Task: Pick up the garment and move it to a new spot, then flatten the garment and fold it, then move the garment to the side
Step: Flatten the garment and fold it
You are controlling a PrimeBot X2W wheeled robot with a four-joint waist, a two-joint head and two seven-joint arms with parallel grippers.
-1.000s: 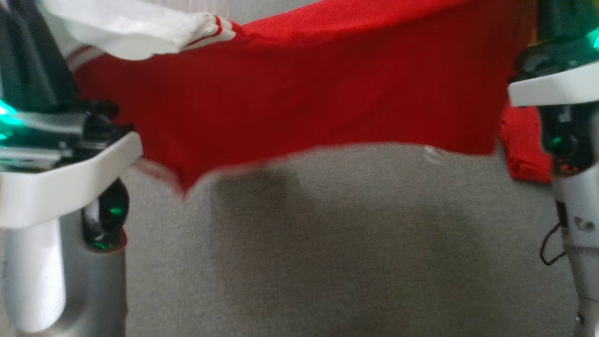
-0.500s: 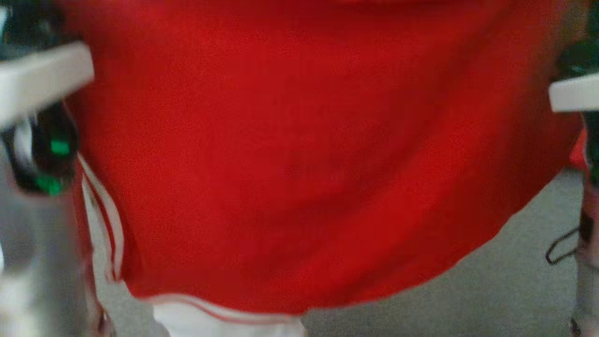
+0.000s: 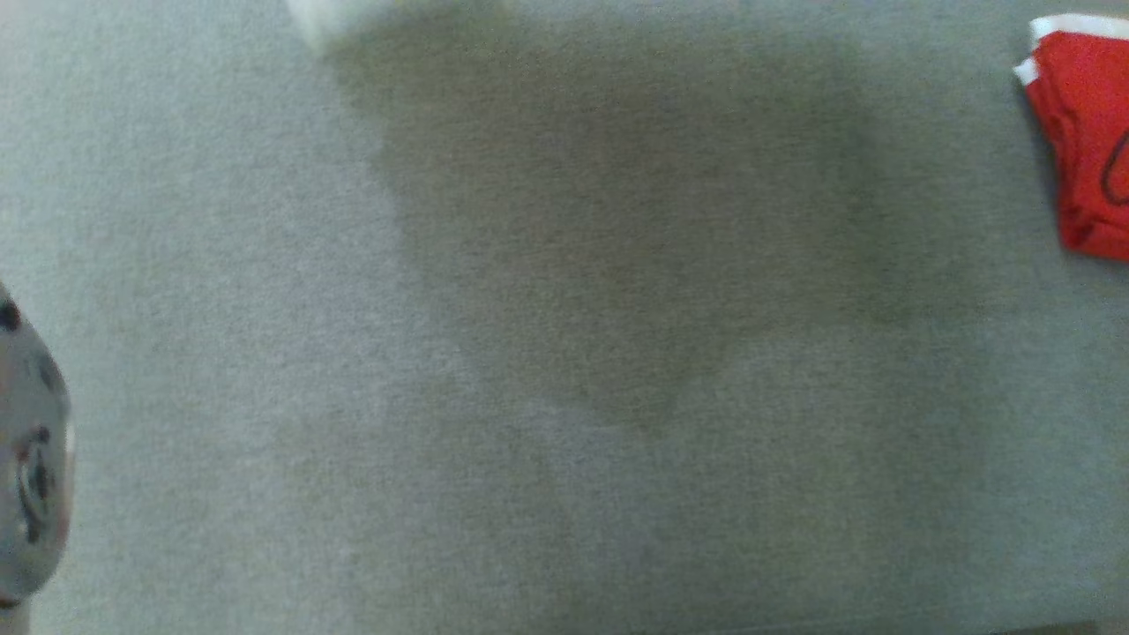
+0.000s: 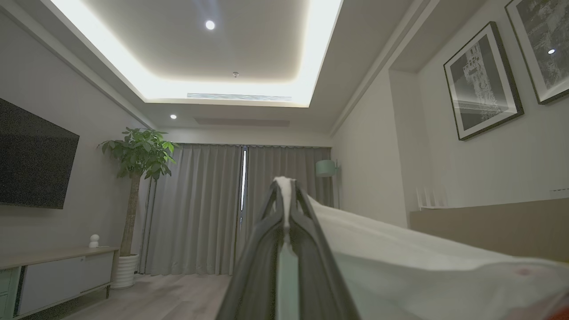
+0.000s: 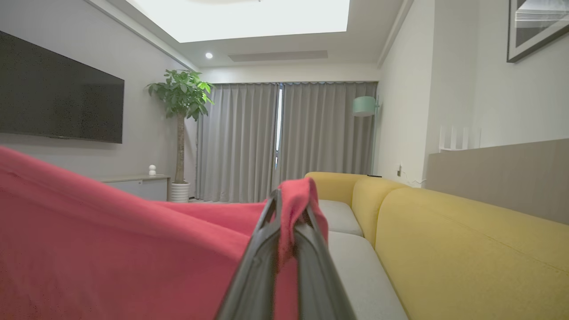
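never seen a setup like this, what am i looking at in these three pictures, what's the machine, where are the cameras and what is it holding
This is a wheeled robot with two arms, each ending in a gripper with two fingers. One picture comes from a camera on its head, looking down at a grey surface. A red cloth with a white edge lies at the upper right of that surface, and a pale part of the robot shows at the lower left. The other two pictures come from cameras on the wrists, looking along the fingers into a living room. The left gripper is shut on the white part of the garment. The right gripper is shut on its red part, with a yellow sofa beside it.
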